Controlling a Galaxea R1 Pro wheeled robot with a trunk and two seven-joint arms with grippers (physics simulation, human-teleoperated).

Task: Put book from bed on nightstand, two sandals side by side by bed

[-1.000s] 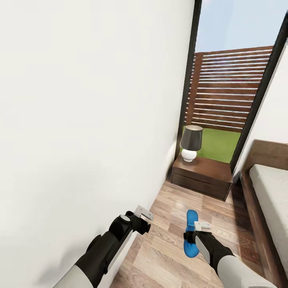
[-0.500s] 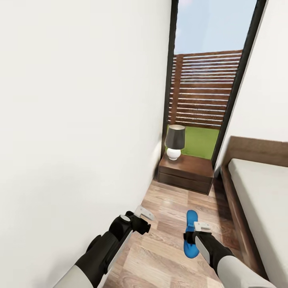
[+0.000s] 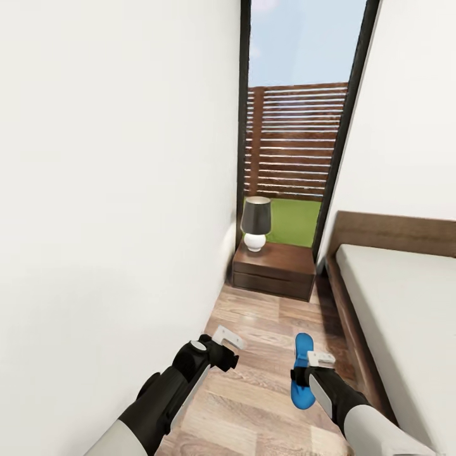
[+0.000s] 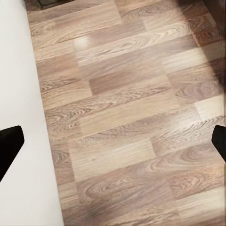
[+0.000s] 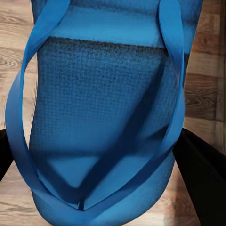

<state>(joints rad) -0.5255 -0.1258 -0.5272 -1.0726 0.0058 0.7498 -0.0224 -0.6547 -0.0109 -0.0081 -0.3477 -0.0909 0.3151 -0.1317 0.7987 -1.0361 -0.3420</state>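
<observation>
A bright blue sandal hangs in the right gripper, held above the wood-plank floor in the narrow aisle between the white wall on the left and the bed on the right. In the right wrist view the sandal sits between the two dark fingers, which pinch it from either side, its thin straps meeting at the toe post. The left gripper hovers empty near the wall, its fingers spread wide over bare planks. At the far end of the aisle stands the nightstand, against the tall dark-framed window, just beside the bed's headboard. A lamp with a dark shade rests on its top.
</observation>
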